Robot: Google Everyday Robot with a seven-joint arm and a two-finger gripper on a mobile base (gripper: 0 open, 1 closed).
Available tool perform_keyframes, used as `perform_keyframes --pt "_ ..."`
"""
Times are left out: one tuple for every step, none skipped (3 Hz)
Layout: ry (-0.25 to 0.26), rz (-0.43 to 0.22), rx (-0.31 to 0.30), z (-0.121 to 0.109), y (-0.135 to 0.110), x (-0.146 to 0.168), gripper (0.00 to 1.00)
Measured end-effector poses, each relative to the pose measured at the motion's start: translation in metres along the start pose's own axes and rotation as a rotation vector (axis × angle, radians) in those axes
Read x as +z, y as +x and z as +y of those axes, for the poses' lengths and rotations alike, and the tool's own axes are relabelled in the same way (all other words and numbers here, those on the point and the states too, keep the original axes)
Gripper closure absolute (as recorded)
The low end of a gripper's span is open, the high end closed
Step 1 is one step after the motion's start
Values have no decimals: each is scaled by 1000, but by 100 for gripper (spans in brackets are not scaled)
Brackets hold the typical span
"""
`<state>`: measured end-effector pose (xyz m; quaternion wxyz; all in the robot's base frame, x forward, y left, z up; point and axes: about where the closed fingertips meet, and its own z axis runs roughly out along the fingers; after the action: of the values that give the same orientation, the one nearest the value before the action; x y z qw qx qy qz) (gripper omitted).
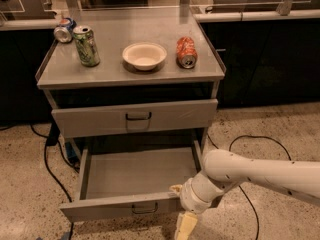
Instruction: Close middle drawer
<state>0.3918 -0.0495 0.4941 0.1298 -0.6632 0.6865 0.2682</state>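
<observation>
Grey metal, wide and shallow, the middle drawer point(115, 208) stands pulled well out. The white arm's gripper point(186, 225) hangs at the front's right end; it is fully open. Push squarely inward, nearer the dark loop handle point(144, 209), to avoid skewing.
</observation>
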Motion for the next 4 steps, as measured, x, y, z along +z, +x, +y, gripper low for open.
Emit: perform_keyframes --pt "-2 27 42 6 17 0 0" --pt "-16 48 81 15 33 2 0" --pt "-30 57 115 25 46 5 0" --pt "-48 37 129 31 53 9 0"
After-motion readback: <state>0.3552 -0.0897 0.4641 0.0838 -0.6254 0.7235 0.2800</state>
